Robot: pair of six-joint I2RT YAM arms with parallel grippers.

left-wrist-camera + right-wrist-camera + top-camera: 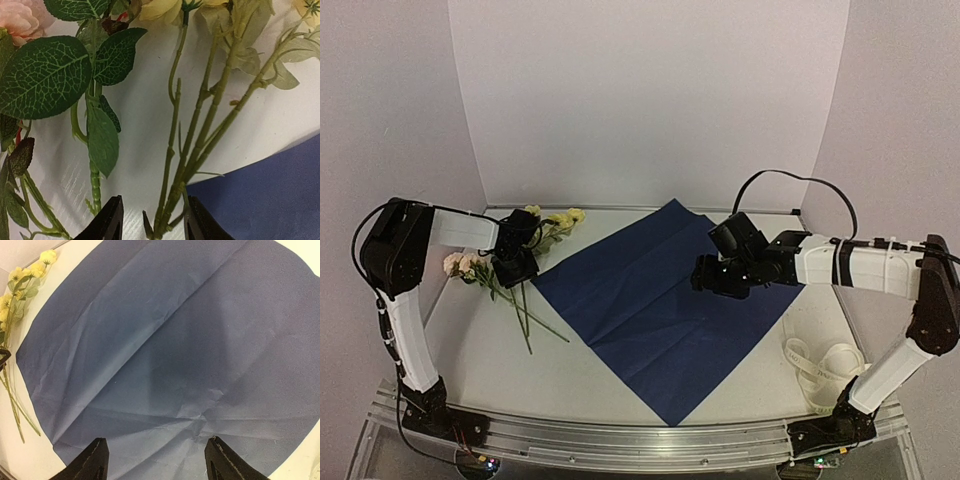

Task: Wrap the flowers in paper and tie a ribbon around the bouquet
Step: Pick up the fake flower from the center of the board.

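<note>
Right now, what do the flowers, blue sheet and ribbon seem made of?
Flowers: likely artificial, with plastic-looking jointed stems and cloth-like veined leaves.
Paper: matte paper, holding sharp creases.
Ribbon: flat cream band, fabric or paper; too small to tell.

Left wrist view: the top edge crops the pink and yellow blossoms of the flowers (102,142). The stem ends leave the frame between the fingers of the left end effector (152,212), of which only the tips show.

Overhead view: that end effector covers the mid-stems. The right arm (885,375) hides part of the ribbon (820,362), whose printing is too small to read.

Right wrist view: the paper (165,350) overruns several frame edges.
</note>
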